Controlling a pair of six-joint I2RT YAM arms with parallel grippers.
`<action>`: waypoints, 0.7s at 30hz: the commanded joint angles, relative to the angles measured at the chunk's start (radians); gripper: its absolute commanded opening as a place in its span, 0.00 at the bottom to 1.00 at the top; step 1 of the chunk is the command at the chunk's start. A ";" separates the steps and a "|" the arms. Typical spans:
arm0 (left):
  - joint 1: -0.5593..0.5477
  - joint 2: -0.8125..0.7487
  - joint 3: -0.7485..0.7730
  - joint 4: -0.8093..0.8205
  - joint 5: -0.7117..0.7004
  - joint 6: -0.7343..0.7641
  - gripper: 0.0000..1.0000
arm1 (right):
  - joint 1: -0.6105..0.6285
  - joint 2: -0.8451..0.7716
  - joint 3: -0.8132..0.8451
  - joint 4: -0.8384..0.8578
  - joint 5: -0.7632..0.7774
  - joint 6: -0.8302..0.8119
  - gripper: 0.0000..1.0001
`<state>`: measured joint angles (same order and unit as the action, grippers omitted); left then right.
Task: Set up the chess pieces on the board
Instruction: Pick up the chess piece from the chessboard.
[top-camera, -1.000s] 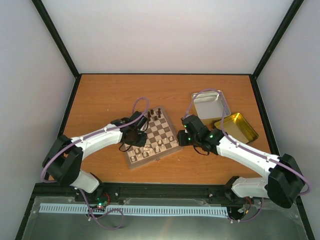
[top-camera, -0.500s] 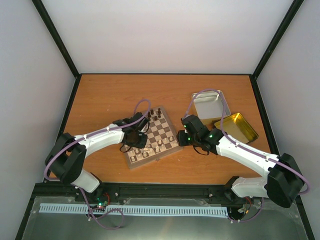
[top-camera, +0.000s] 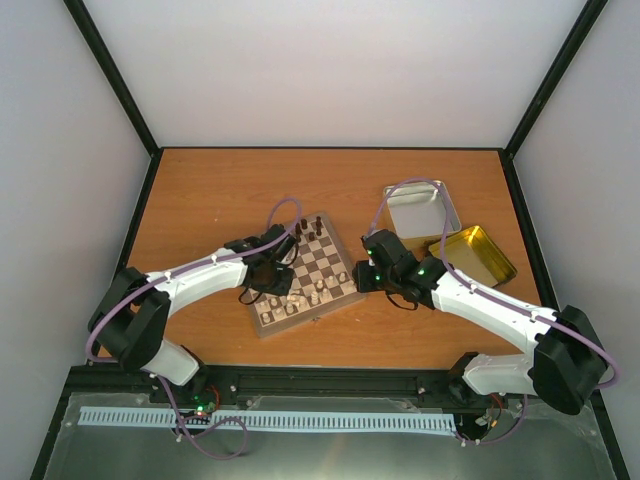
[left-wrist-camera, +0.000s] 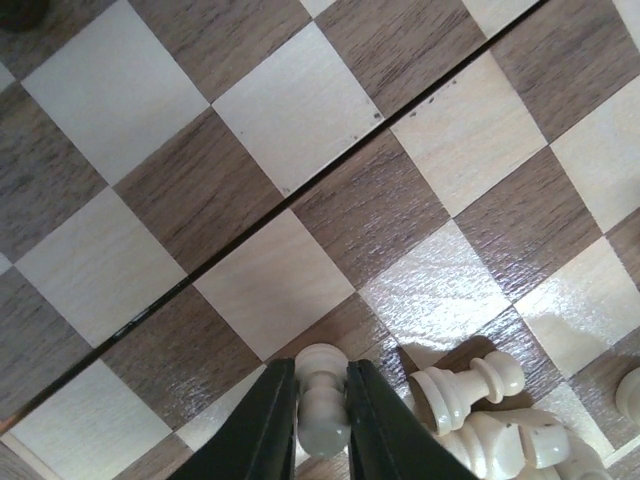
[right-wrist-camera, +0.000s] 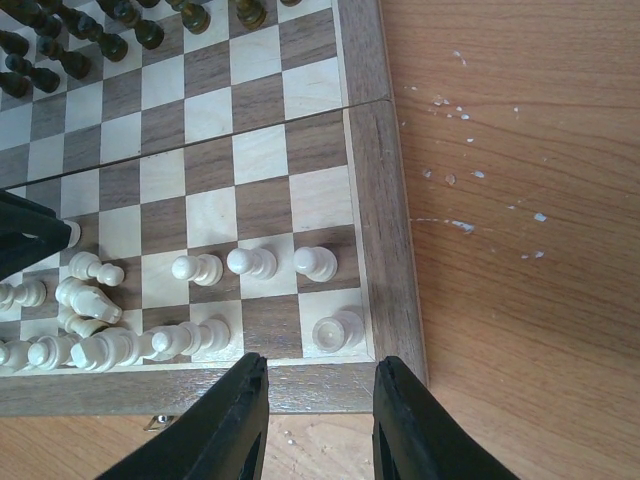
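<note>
The board (top-camera: 310, 313) lies at mid-table, turned at an angle. Dark chessmen (right-wrist-camera: 100, 40) stand along its far side. My left gripper (left-wrist-camera: 320, 368) is low over the board's near-left part (top-camera: 283, 283), shut on a cream pawn (left-wrist-camera: 324, 425) whose base rests on a dark square. Beside it lie several cream chess pieces (left-wrist-camera: 465, 385) in a heap. Three cream pawns (right-wrist-camera: 255, 263) stand in a row, with a cream rook (right-wrist-camera: 337, 330) on the corner square. My right gripper (right-wrist-camera: 320, 365) hovers open over the board's rim (right-wrist-camera: 370, 200), nothing between its fingers.
A silver tin (top-camera: 420, 212) and its gold-coloured lid (top-camera: 475, 257) sit to the right of the board on the orange table. Black frame posts and pale walls bound the table. The left gripper's black finger (right-wrist-camera: 25, 240) shows at the right wrist view's left edge.
The left arm has shifted slightly over the board's near-left corner. The right arm has stayed in place.
</note>
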<state>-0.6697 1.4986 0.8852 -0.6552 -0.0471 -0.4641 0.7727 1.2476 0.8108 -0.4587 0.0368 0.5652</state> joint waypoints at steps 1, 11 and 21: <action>-0.006 0.001 0.013 0.003 -0.013 0.026 0.10 | -0.009 0.004 0.016 0.014 0.002 0.008 0.31; -0.012 -0.073 0.039 0.074 0.087 0.072 0.10 | -0.009 0.000 0.013 0.012 0.013 0.016 0.31; -0.051 0.038 0.124 0.099 0.163 0.137 0.11 | -0.009 -0.015 0.007 -0.001 0.030 0.013 0.31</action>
<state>-0.6983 1.5021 0.9627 -0.5873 0.0582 -0.3805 0.7727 1.2476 0.8108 -0.4599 0.0406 0.5697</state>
